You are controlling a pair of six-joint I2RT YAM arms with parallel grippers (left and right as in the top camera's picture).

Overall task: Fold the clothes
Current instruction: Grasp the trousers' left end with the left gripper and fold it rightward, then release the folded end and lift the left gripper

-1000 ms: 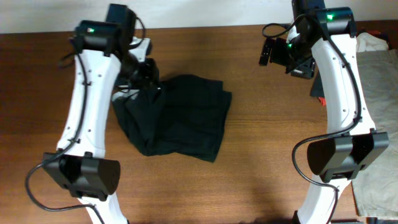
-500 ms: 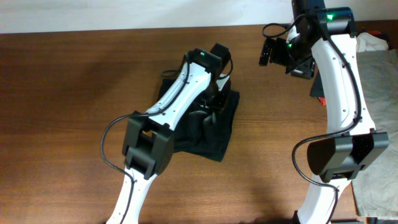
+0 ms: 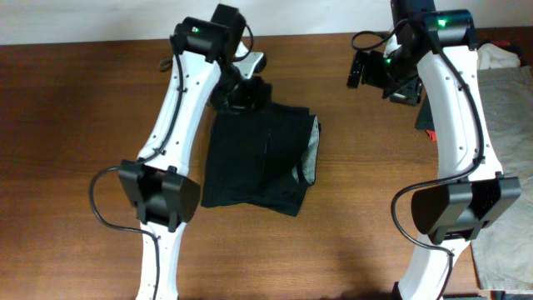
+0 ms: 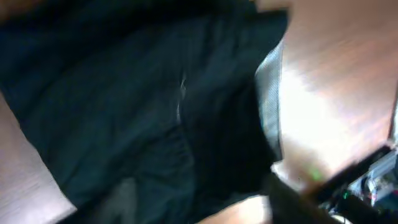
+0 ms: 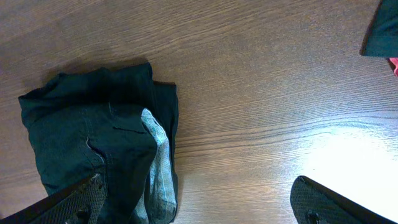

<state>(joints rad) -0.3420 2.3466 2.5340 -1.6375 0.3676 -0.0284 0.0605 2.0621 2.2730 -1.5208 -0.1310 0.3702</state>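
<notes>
A black garment (image 3: pixel 258 162) lies folded on the wooden table (image 3: pixel 75 150), a strip of grey lining (image 3: pixel 312 154) showing along its right edge. My left gripper (image 3: pixel 246 92) hovers over the garment's far edge with its fingers apart and no cloth in them. The blurred left wrist view shows the garment (image 4: pixel 155 106) lying flat below with its lining (image 4: pixel 270 93). My right gripper (image 3: pixel 375 71) stands open above bare wood, to the right of the cloth. In the right wrist view, my right gripper (image 5: pixel 199 208) has wide-set fingertips (image 5: pixel 336 202), and the garment (image 5: pixel 93 124) lies at the left.
Pale beige cloth (image 3: pixel 504 100) lies along the table's right edge, beyond the right arm. A small red thing (image 3: pixel 429 133) shows beside that arm. The left arm's elbow is just left of the garment.
The left arm swept across the garment to the right, then drew back to its far edge and let go. The garment is now narrower, with grey lining showing. The right arm stayed still.
</notes>
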